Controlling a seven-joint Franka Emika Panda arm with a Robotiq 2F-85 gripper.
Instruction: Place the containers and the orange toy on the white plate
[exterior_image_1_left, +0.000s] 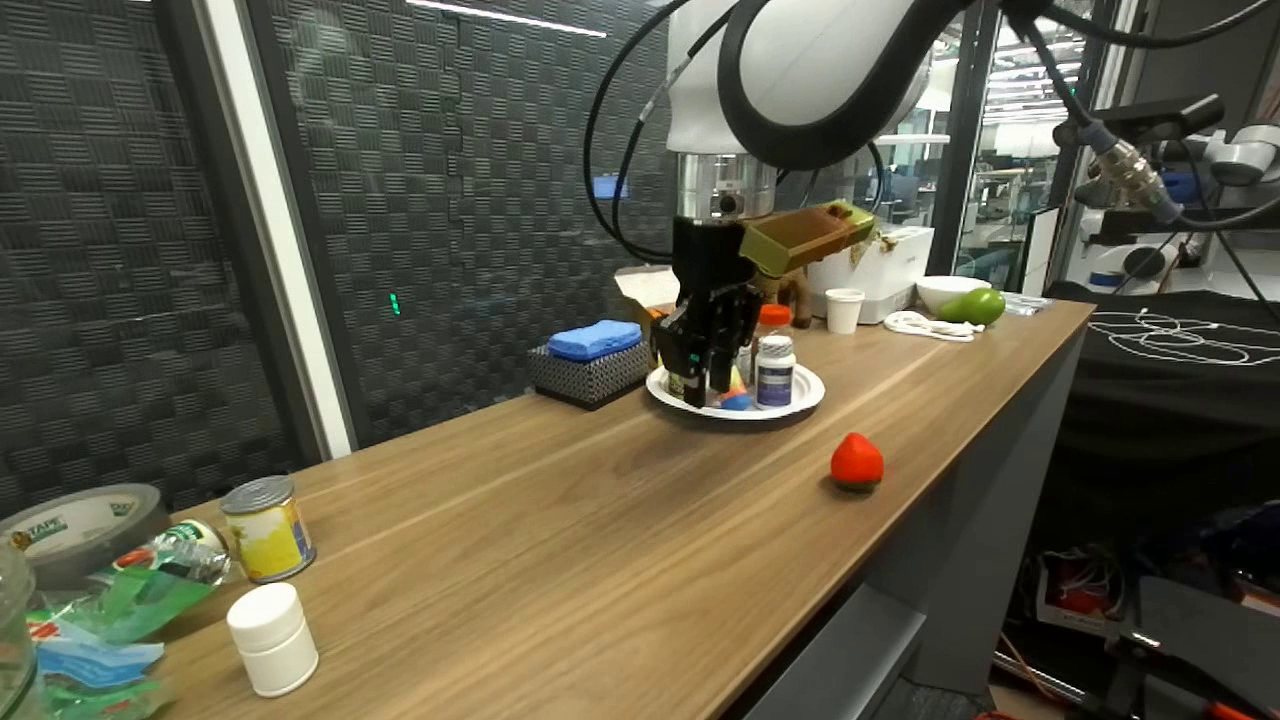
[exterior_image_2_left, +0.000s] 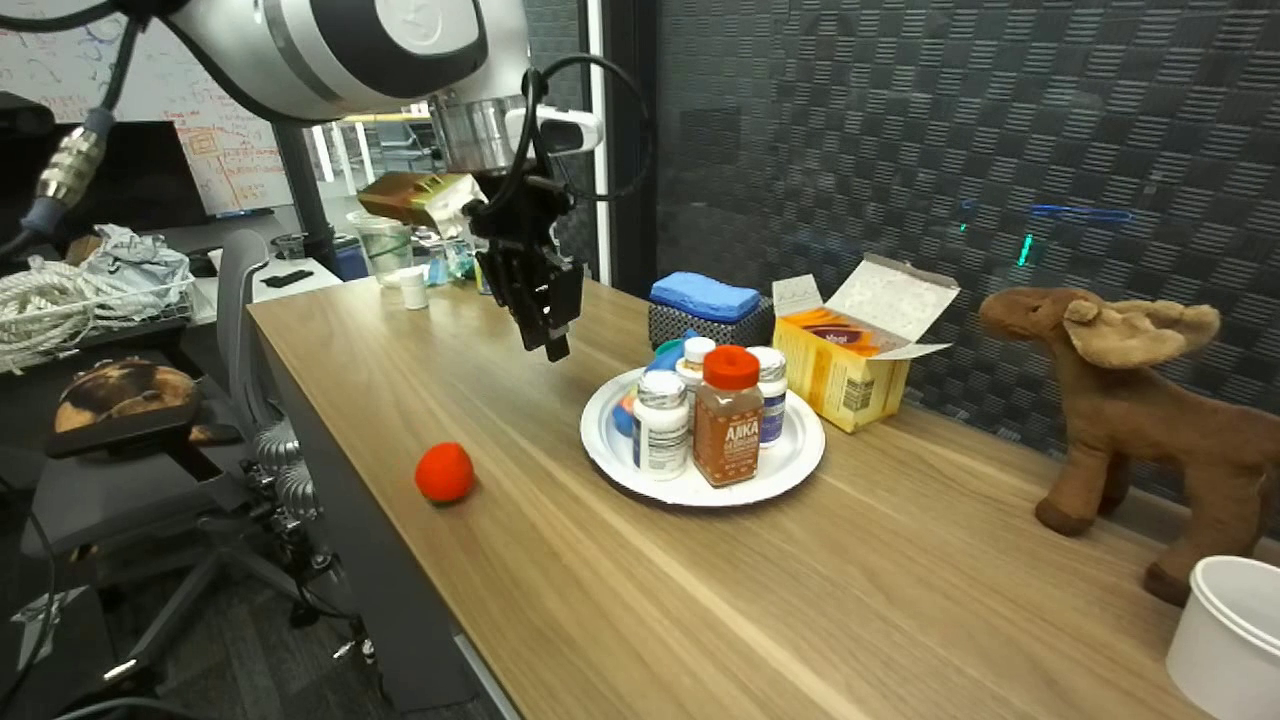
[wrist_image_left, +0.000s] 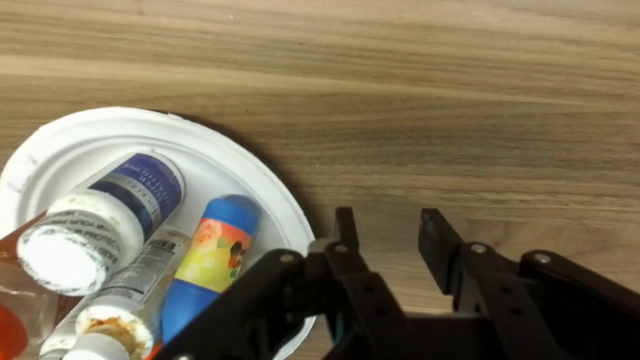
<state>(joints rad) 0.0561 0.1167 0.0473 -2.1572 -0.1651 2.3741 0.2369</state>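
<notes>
your claw (wrist_image_left: 386, 230) is black, the plate (exterior_image_2_left: 775, 460) white, the toy (exterior_image_2_left: 445, 473) red-orange, the counter (exterior_image_1_left: 520, 530) brown with streaked grain.

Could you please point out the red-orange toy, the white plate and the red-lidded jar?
Red-orange toy (exterior_image_1_left: 857, 462): in an exterior view, middle of its body.
White plate (wrist_image_left: 117, 121): in the wrist view, its bare rim.
Red-lidded jar (exterior_image_2_left: 728, 436): in an exterior view, its label.

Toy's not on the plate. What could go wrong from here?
The roundish red-orange toy sits near the edge of the table; a poor grasp might roll it off. The white plate is crowded, so placing it could topple a white bottle. The open pincer looks near the rim and might bump it.
</notes>
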